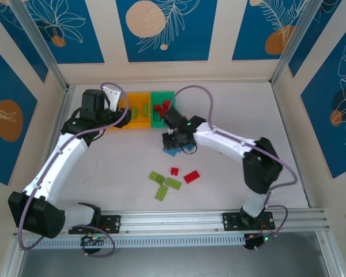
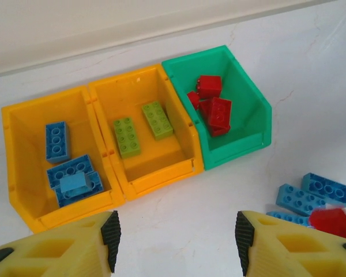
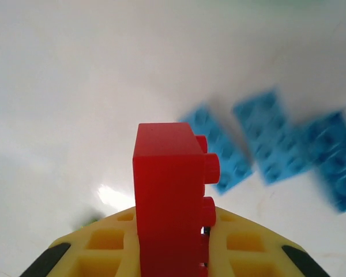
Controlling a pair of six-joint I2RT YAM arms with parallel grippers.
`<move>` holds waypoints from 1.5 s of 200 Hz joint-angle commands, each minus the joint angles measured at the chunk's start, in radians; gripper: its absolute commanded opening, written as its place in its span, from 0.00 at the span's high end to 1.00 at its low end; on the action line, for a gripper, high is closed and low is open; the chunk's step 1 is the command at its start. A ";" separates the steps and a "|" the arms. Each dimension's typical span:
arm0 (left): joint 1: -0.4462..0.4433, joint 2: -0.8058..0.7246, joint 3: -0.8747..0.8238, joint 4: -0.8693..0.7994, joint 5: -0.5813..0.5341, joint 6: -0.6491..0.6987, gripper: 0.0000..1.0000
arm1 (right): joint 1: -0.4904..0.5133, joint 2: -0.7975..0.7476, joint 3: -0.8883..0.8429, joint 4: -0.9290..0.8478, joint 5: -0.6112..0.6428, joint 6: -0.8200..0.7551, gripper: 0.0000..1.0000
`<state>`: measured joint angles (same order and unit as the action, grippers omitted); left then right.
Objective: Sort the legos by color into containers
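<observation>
Three containers stand in a row. The left orange bin holds blue legos. The middle orange bin holds two lime green legos. The green bin holds red legos. My left gripper hangs open over bare table just in front of the bins, with nothing between its fingers. My right gripper is shut on a red lego that stands on end in its jaws. It hovers over a cluster of blue legos.
Loose on the table nearer the arm bases lie three lime green legos and two red ones. The bins sit close to the back wall. White table stretches to the right of the right arm.
</observation>
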<state>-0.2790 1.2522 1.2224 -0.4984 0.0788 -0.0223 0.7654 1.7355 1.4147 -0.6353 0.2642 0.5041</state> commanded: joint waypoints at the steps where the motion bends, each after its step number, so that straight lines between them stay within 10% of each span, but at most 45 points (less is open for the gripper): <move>1: 0.000 0.010 0.036 0.050 0.063 -0.032 0.44 | -0.099 0.014 0.088 0.149 0.054 -0.012 0.76; 68: -0.038 0.002 0.023 -0.006 0.119 -0.051 0.43 | -0.181 0.540 0.726 0.086 0.086 -0.179 0.74; 127: -0.126 0.018 0.006 0.003 0.125 -0.066 0.35 | -0.170 0.743 1.094 -0.104 -0.034 -0.187 0.52; 231: -0.392 0.292 0.065 -0.116 -0.028 -0.256 0.35 | -0.382 -0.179 0.081 0.036 -0.223 0.124 0.42; 300: -0.482 0.634 0.213 -0.196 -0.086 -0.206 0.00 | -0.500 -0.469 -0.269 -0.007 -0.265 0.221 0.26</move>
<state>-0.7143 1.8103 1.3590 -0.6376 0.0647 -0.2554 0.2867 1.2835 1.1896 -0.6273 0.0589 0.6674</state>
